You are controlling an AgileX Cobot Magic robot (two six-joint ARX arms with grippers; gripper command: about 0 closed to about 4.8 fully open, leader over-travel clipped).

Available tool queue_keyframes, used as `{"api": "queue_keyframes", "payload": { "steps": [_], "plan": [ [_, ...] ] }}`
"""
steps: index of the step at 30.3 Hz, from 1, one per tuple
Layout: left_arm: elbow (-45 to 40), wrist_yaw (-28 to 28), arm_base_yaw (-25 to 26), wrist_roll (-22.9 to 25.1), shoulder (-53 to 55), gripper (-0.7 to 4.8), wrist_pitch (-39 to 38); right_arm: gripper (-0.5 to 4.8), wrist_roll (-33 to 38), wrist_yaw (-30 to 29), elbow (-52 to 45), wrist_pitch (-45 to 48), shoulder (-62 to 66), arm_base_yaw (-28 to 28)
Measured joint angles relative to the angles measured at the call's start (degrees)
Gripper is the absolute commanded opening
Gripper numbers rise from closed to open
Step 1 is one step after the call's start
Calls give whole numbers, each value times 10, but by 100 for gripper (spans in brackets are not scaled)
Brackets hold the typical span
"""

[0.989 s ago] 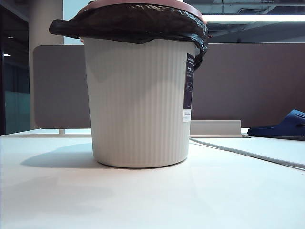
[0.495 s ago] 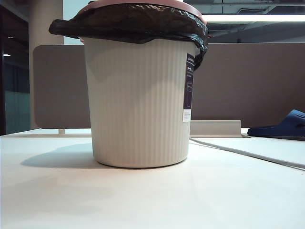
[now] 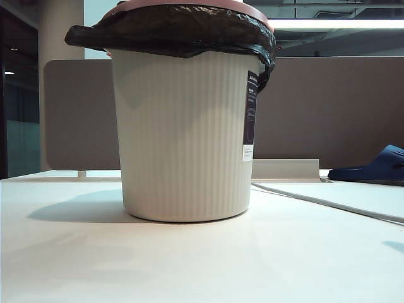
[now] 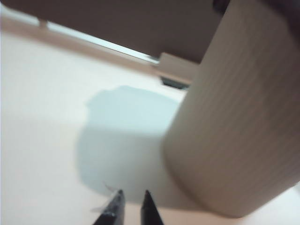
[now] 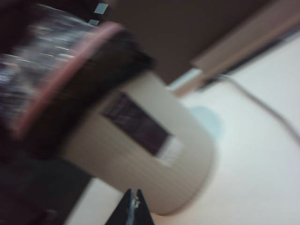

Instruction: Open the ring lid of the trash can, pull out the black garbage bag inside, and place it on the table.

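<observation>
The pink ring (image 3: 189,4) still sits on the bin (image 3: 183,132), clamping the black bag (image 3: 177,28). Left fingers (image 4: 131,206) stand a little apart, right fingers (image 5: 132,206) pressed together, both empty beside the bin. Nothing lies on the desk (image 3: 189,265) yet.

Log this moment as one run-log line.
ring lid: on trash can | black garbage bag: inside, folded over rim | left gripper: slightly open, empty, beside can | right gripper: shut, empty, near can

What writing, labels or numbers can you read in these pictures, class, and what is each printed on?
Dark label strip on the trash can: white print and a white patch at its foot, too small to read.
The same label in the right wrist view: blurred, unreadable.
Nothing else bears readable text.
</observation>
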Motion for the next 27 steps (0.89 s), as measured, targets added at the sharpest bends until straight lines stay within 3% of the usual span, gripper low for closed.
{"api": "queue_keyframes", "payload": {
  "steps": [3,7,12,16,20,27],
  "plan": [
    [0,25,0,-81,0,52,6,-5,39,-6,22,13,0,0],
    [0,81,0,-124,0,52,8,-5,53,-5,78,14,0,0],
    [0,150,0,-132,0,52,21,-5,55,-2,177,-10,48,0],
    [0,186,0,-134,0,52,101,-5,34,-36,269,-28,149,0],
    [11,195,0,-134,0,52,169,-5,-12,-72,372,-70,272,0],
    [87,201,0,-129,0,52,151,-4,-32,-82,455,-93,422,21]
  ]
}}
